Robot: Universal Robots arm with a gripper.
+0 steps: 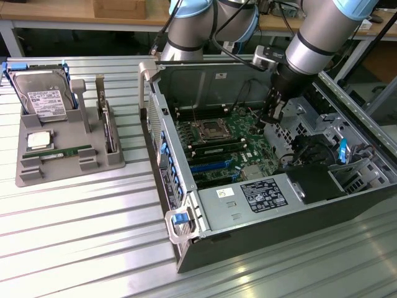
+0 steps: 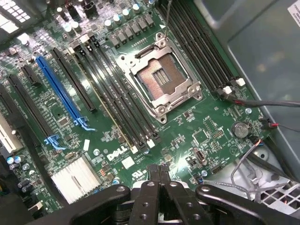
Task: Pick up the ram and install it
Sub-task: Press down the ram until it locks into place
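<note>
A long green ram stick [image 1: 59, 152] lies flat in the front slot of the grey tray [image 1: 68, 169] at the exterior view's left. A second green stick [image 1: 216, 147] stands in a memory slot beside the CPU socket [image 1: 206, 129]; in the wrist view it shows edge-on as a thin gold-edged line [image 2: 103, 103]. My gripper [image 1: 271, 119] hangs inside the open computer case, low over the motherboard [image 2: 211, 131] and to the exterior view's right of the socket [image 2: 157, 79]. Its black fingertips [image 2: 151, 169] are pressed together, so the gripper [image 2: 157, 169] is shut with nothing between them.
The tray also carries a silver hard drive [image 1: 43, 99], a square CPU chip [image 1: 39, 139] and a thin board standing on edge [image 1: 108, 124]. The case wall [image 1: 161, 143] rises between tray and motherboard. Loose cables [image 2: 262, 103] and a drive cage [image 1: 322, 139] crowd the gripper's side.
</note>
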